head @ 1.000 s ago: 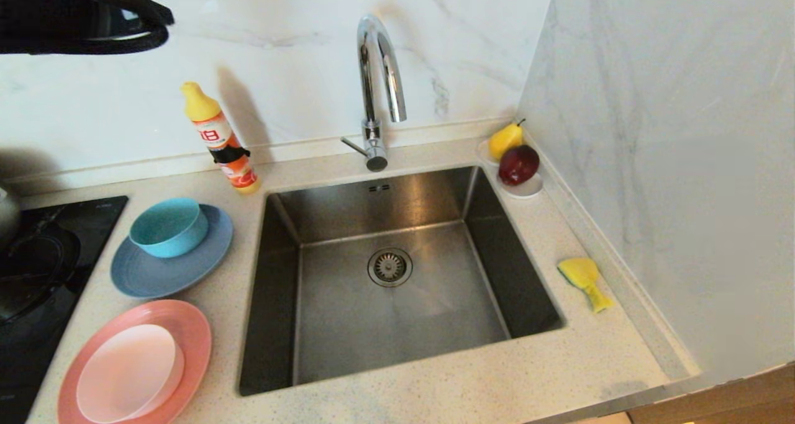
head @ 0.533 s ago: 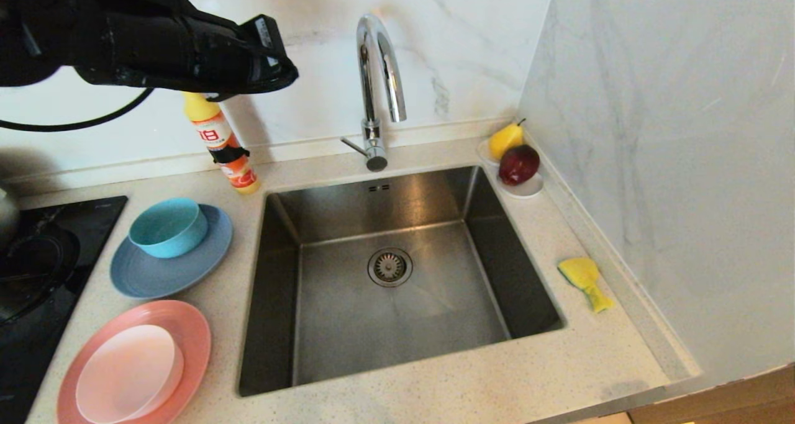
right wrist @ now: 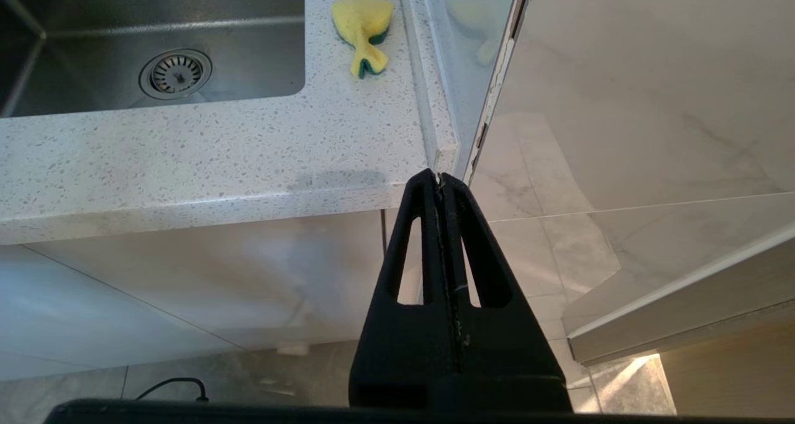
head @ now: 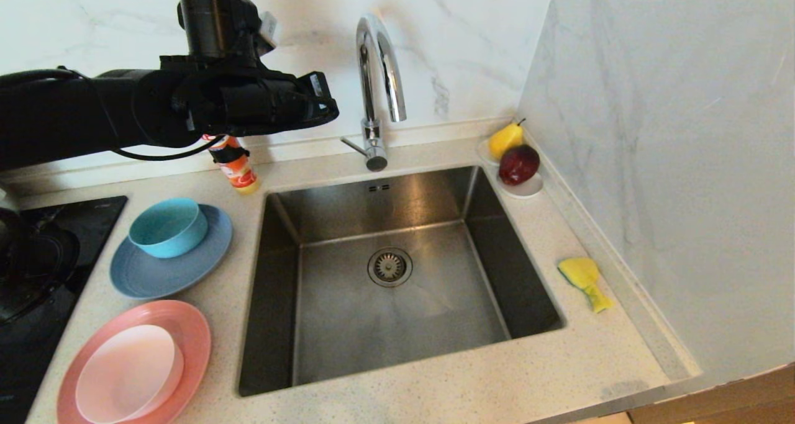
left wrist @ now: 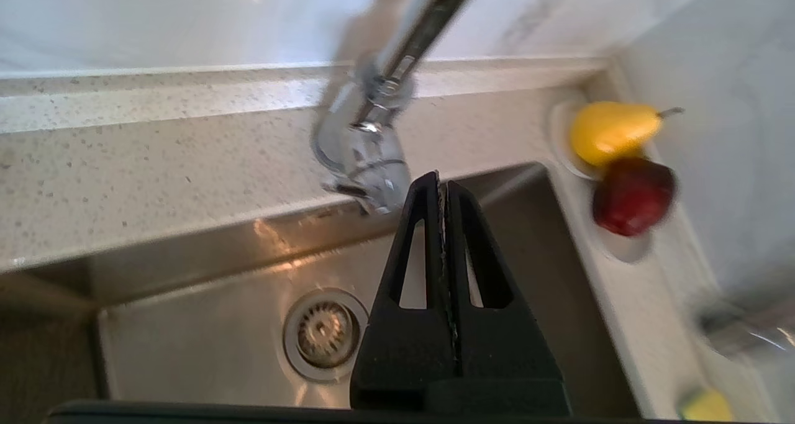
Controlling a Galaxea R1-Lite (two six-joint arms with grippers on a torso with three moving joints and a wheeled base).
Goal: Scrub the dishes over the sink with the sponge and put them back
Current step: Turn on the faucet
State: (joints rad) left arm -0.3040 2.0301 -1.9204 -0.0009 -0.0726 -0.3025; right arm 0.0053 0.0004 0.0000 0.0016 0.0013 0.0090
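Observation:
Left of the sink (head: 348, 331) a teal bowl (head: 169, 226) sits on a grey-blue plate (head: 155, 281). Nearer me, a pale pink bowl (head: 129, 371) rests on a salmon plate (head: 194, 331). The yellow sponge (head: 584, 278) (right wrist: 362, 27) lies on the counter right of the basin. My left gripper (head: 329, 104) (left wrist: 440, 179) hangs shut and empty, high above the sink's back left corner, beside the tap (head: 376, 76). Off the counter's front edge, above counter height, my right gripper (right wrist: 438, 179) stays parked, shut, holding nothing.
An orange detergent bottle (head: 236, 171) stands behind the dishes, partly hidden by my left arm. In the back right corner a white saucer (head: 525, 190) holds a pear (head: 504, 139) and a red apple (head: 518, 163). A black hob (head: 37, 269) is at far left; a marble wall (head: 652, 163) closes the right.
My left arm has swung in from the upper left, moving right and lower toward the tap, and now covers the bottle's top. Dishes, sponge and right arm have not moved.

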